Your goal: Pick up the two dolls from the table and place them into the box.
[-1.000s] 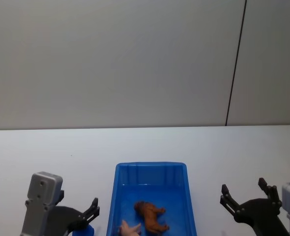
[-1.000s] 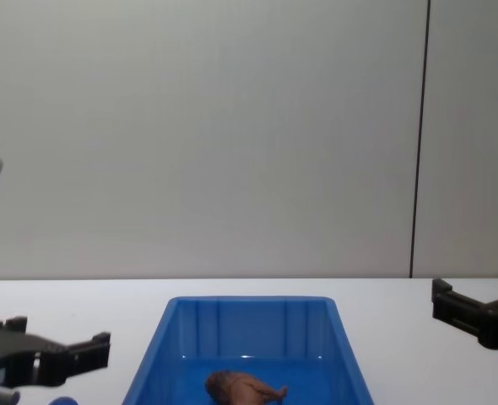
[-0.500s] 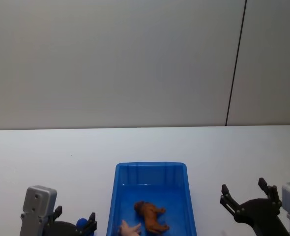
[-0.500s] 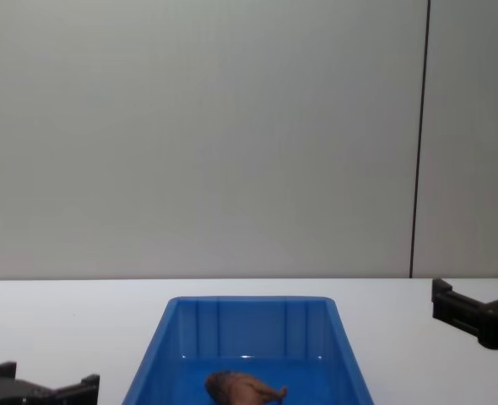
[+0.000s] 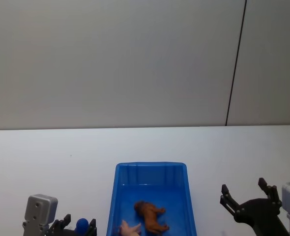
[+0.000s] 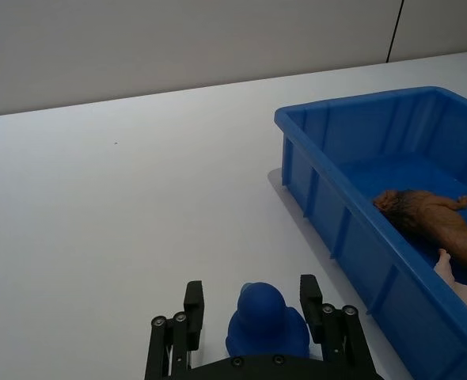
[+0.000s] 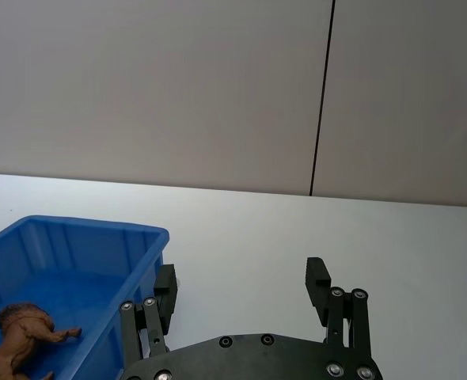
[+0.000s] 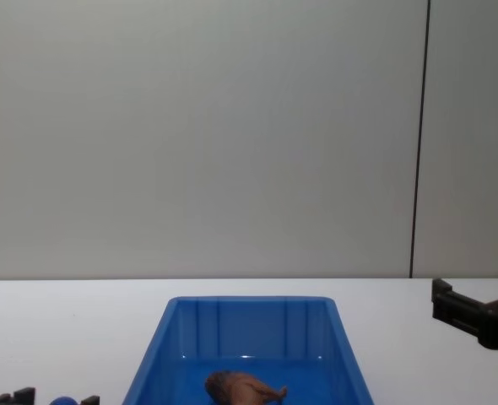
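Note:
The bright-blue doll [image 6: 267, 324] stands on the white table [image 5: 46, 157] just left of the box [image 5: 151, 165]. My left gripper [image 6: 251, 293] is low at the table and open, one finger on each side of the blue doll with a gap to it. In the head view that doll [image 5: 82, 223] shows between the same fingers. The shaggy brown doll [image 5: 151, 217] lies on its side on the box floor [image 6: 392, 170]. My right gripper [image 5: 247, 195] hangs open over the table right of the box, holding nothing.
A pale pink toy piece [image 5: 130, 228] lies in the box beside the brown doll. A grey wall with a dark vertical seam [image 5: 235, 64] stands behind the table. Bare tabletop stretches left, right and beyond the box.
My left gripper has dropped down to the table and now straddles the blue doll. The right gripper, the box and the brown doll have stayed put.

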Controlling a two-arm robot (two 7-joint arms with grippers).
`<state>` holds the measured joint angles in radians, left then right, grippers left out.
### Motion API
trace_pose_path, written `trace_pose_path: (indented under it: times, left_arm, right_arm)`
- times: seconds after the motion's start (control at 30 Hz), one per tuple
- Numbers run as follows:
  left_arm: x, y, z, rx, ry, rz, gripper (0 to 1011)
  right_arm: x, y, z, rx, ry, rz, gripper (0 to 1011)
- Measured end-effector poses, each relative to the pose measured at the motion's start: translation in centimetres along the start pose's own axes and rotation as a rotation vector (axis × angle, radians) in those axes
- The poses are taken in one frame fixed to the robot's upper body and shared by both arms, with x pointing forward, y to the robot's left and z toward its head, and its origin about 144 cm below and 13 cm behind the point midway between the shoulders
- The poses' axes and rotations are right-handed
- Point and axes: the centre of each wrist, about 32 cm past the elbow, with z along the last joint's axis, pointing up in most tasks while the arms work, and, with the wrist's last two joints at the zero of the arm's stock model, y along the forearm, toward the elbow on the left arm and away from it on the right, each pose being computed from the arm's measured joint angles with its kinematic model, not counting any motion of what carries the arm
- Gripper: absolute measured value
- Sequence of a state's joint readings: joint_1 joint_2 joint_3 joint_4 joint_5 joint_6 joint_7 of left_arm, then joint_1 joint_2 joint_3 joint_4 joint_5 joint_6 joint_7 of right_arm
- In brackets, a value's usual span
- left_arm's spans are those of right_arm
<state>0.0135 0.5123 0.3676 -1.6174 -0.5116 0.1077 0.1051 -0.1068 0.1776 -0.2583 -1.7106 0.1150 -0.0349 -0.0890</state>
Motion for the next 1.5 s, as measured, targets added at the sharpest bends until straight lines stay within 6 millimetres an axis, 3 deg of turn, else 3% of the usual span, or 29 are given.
trace_pose_path:
  times: [0.33, 0.47, 0.53, 0.93, 1.5]
  left_arm:
    - [0.0, -0.6, -0.1, -0.008, -0.001, -0.022, 506]
    - [0.0, -0.8, 0.0, -0.013, -0.003, -0.028, 327]
    - [0.0, -0.9, 0.0, -0.016, -0.005, -0.029, 289]
    - [0.0, -1.1, 0.8, -0.06, -0.036, -0.038, 208]
    - [-0.1, -1.2, 5.2, -0.23, -0.159, -0.108, 116]
  right_arm:
    - [0.0, 0.0, 0.0, 0.0, 0.0, 0.0, 1001]
    - [0.0, 0.0, 0.0, 0.0, 0.0, 0.0, 1001]
    - [0.0, 0.0, 0.0, 0.0, 0.0, 0.0, 1001]
    - [0.0, 0.0, 0.0, 0.0, 0.0, 0.0, 1001]
    - [0.0, 0.0, 0.0, 0.0, 0.0, 0.0, 1001]
